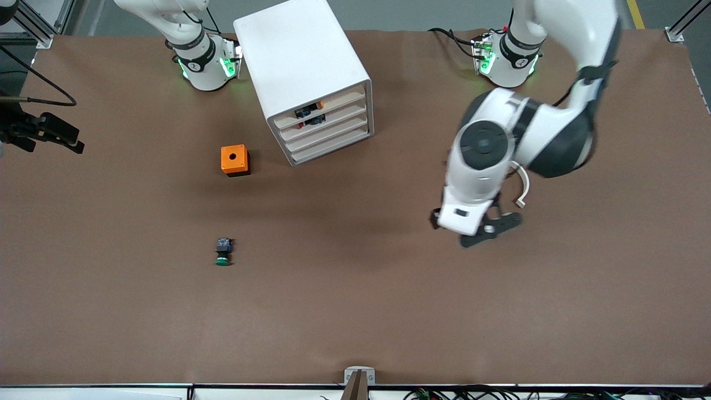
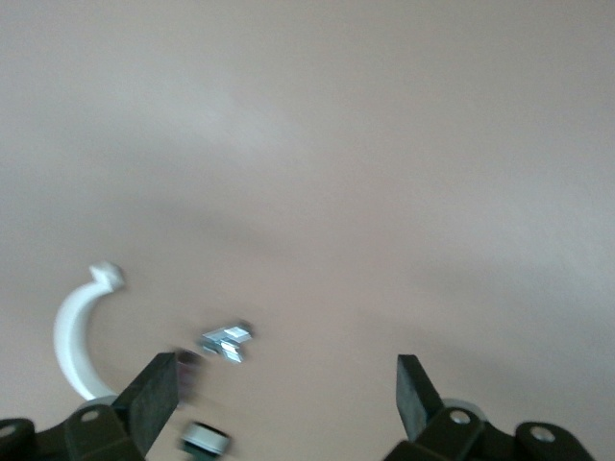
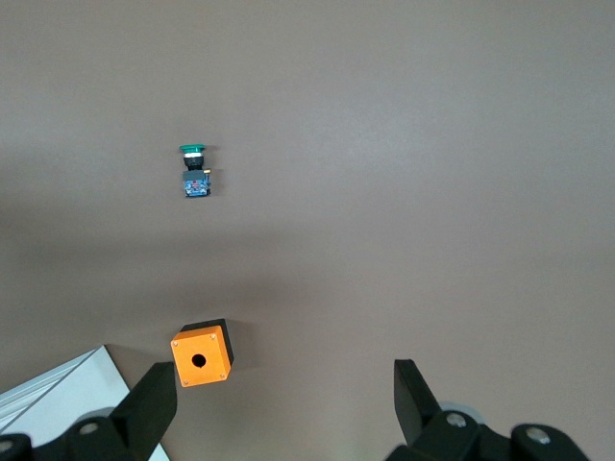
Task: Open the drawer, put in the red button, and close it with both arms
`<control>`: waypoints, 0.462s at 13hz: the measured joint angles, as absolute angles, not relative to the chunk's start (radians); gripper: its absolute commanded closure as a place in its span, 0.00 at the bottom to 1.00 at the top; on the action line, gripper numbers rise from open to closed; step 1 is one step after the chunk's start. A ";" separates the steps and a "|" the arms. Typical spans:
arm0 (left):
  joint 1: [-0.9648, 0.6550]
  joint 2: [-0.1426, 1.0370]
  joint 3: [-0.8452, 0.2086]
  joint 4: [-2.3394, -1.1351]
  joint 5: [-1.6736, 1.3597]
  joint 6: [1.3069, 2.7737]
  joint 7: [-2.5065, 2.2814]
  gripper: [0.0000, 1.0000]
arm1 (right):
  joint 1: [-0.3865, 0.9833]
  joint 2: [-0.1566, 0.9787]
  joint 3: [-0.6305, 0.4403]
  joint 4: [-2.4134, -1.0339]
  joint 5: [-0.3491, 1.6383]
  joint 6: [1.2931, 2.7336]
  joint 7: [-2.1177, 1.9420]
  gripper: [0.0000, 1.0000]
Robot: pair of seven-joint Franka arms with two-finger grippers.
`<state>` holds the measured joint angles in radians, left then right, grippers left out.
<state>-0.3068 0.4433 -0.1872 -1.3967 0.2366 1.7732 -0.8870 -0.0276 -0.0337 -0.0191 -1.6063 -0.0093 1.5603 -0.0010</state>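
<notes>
Left wrist view: the left gripper [image 2: 288, 399] hangs with fingers spread and empty over bare brown table [image 1: 355, 311], toward the left arm's end from the white rounded-corner cabinet [image 1: 303, 69]. A blurred small part [image 2: 226, 342], perhaps the red button, lies below it beside a curved white plastic piece [image 2: 72, 336]. The cabinet's second drawer [image 1: 328, 121] looks closed. The right gripper [image 3: 286, 401] waits, fingers apart, well away from the orange box [image 1: 234, 160] beside the cabinet.

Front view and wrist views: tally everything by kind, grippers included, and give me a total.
White cabinet: 1
Orange box: 1
Green-capped button: 1
White curved piece, beside the left gripper: 1
Grippers: 2, the left gripper and the right gripper, both open
Small parts, by the white curved piece: 3
Total: at least 9
</notes>
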 measured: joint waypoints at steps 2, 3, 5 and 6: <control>-0.210 0.372 -0.187 -1.397 0.237 1.731 -0.759 0.00 | -0.026 -0.034 -0.020 -1.606 -0.014 1.560 -0.001 0.00; -0.168 0.341 -0.187 -1.397 0.237 1.714 -0.698 0.00 | -0.027 -0.034 -0.020 -1.606 -0.015 1.560 -0.001 0.00; -0.102 0.285 -0.190 -1.398 0.237 1.673 -0.577 0.00 | -0.027 -0.034 -0.021 -1.606 -0.015 1.558 -0.002 0.00; -0.075 0.259 -0.191 -1.398 0.230 1.651 -0.520 0.00 | -0.027 -0.034 -0.021 -1.606 -0.015 1.556 -0.002 0.00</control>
